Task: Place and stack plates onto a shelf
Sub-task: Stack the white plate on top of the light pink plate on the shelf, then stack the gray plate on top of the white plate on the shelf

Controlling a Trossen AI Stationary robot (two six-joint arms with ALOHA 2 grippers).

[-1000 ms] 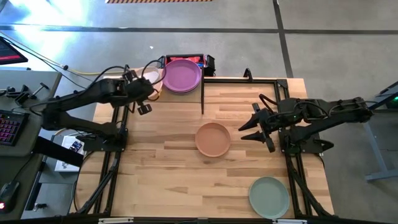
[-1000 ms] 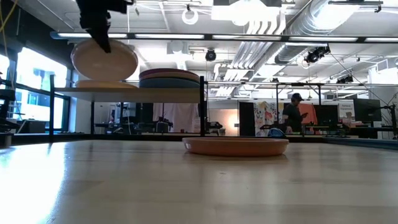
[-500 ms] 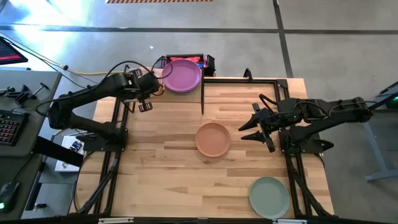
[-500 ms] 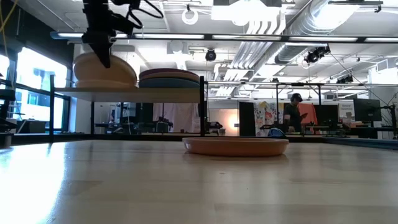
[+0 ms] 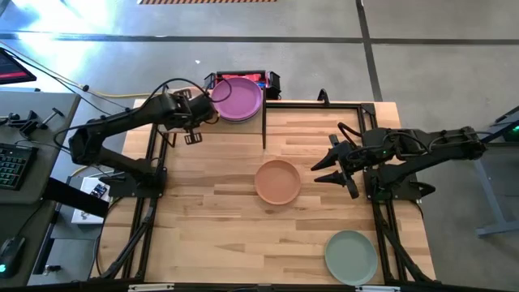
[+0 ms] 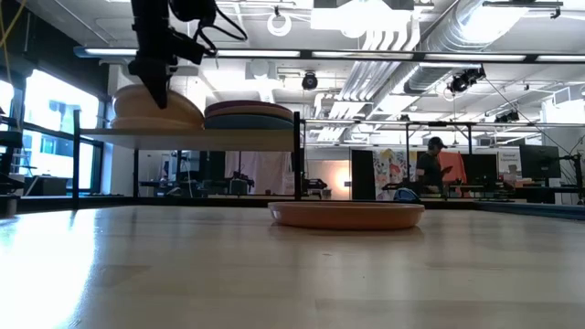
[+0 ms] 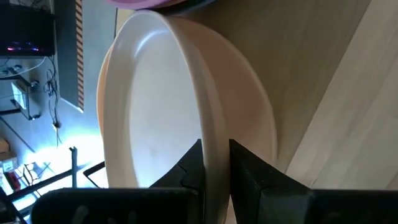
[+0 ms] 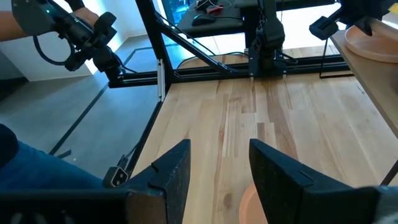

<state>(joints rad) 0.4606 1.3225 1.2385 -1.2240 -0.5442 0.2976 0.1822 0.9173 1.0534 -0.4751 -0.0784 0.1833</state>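
Nearest the low camera, the terracotta plate lay flat on the tabletop, roughly mid-table, and the sage green plate sat well apart from it toward the table's front right corner; both looked to be waiting their turn for the shelf. The right gripper hovered just beside the terracotta plate on its right, its fingers spread apart and holding nothing, the arm stretched in high from the right edge, probably placed there so that plate could be taken next.

Farther back stood the shelf, raised on its black supports at the table's far left. On its right half rested a stack topped by the purple plate. On its left half the left gripper pinched the rim of the cream plate between its two fingers, closed on it. That plate sat tilted over a peach plate beneath it, seemingly being lowered onto that second stack; whether it had fully settled could not be told. Gripping by the rim likely left the underside free to seat on the stack. The left arm reached over from the table's left side, elbow bent, wrist angled down at the shelf
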